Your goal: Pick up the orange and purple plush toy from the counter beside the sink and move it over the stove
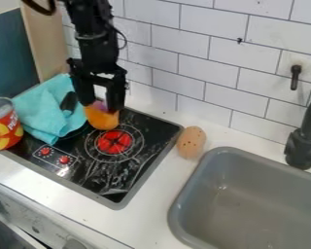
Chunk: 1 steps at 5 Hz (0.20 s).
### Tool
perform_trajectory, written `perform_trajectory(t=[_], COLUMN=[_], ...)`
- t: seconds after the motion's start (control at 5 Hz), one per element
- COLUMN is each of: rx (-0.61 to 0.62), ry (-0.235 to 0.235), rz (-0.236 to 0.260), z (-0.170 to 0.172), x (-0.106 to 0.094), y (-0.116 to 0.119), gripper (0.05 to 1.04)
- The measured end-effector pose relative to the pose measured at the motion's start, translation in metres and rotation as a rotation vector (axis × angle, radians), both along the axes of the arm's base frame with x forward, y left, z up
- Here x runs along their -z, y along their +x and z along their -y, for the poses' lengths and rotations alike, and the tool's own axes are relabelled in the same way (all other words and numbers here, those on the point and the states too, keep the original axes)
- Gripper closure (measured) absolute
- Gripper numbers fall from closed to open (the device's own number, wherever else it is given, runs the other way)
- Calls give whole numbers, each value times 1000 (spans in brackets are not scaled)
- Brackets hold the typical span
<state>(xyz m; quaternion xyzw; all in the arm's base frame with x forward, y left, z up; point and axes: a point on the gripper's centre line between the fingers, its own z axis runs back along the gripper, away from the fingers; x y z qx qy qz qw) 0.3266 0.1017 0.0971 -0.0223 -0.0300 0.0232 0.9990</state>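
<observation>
"Jaws clenched on the orange thing [102, 118], pressing opposite sides, probably to stop it slipping?"

"Yes, the gripper [101, 105] points down over the stove [129, 170]. Its fingers hide the thing's upper part; what it is, nobody can tell."

"Beside the jaws?"

"A blue cloth [38, 113], then a can [5, 127], cut off."

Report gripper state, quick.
Gripper: closed on an orange item with a purple top, at the wall side of the black stovetop.
</observation>
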Motion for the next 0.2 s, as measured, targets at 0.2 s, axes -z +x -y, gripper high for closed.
perform_trajectory(t=[0.2], rx=[46], ry=[-33], rz=[8], z=[19], x=[-7], y=[-35], gripper=[82])
